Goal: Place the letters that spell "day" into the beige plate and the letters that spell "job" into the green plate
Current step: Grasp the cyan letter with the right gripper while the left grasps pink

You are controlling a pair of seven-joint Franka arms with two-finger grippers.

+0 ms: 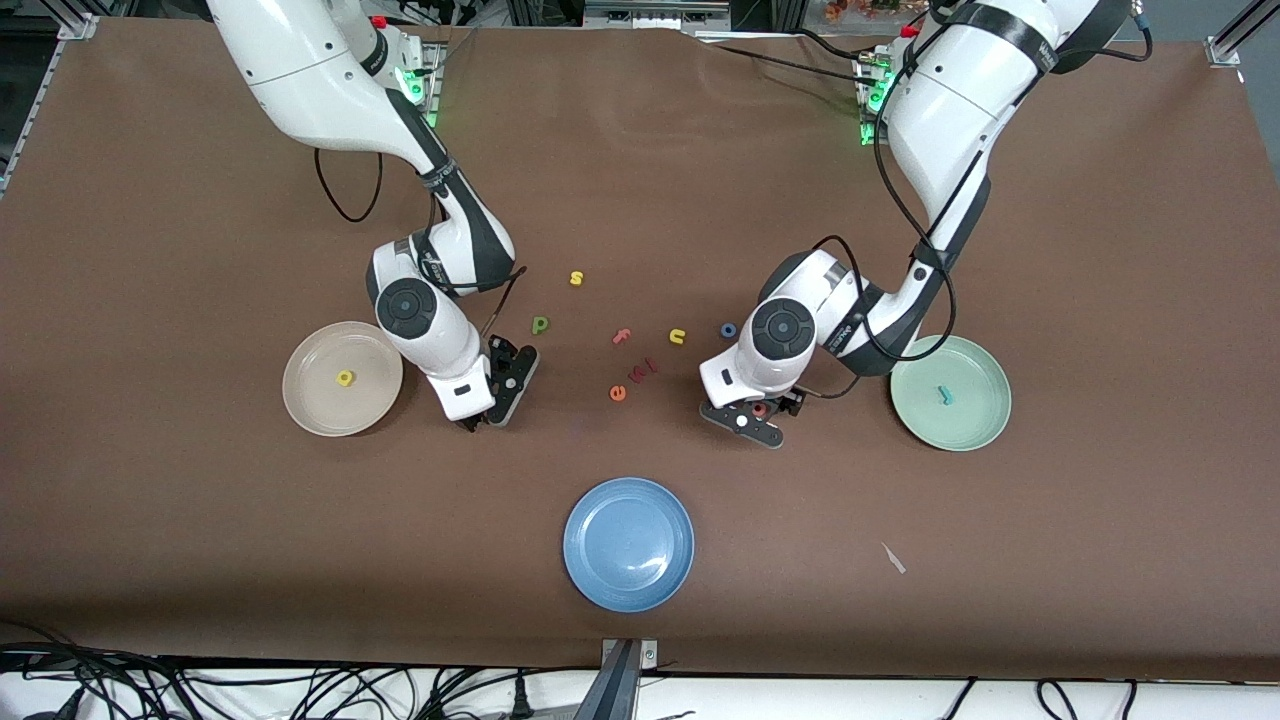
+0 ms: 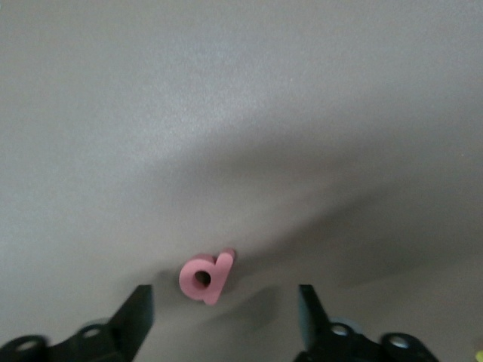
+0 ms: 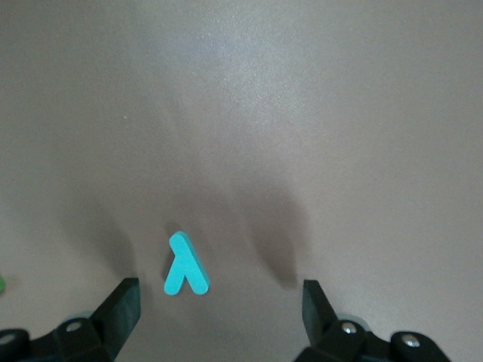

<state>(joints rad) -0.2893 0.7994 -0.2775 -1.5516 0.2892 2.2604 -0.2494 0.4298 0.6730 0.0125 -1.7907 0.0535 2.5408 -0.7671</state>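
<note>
Blue plate (image 1: pixel 628 575) sits lowest in the frame. Higher up, the pink d (image 2: pixel 205 277) lies between the wide fingers of the left gripper (image 2: pixel 224 302) near the green plate (image 1: pixel 975 425), and the teal y (image 3: pixel 183 265) lies between the wide fingers of the right gripper (image 3: pixel 219 290) near the beige plate (image 1: pixel 310 400).

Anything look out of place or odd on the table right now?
One thing: a small pale scrap lies on the brown table, nearer the front camera than the round mint-green plate, toward the left arm's end. It looks like stray debris, not a letter. No spills or damage visible.
</note>
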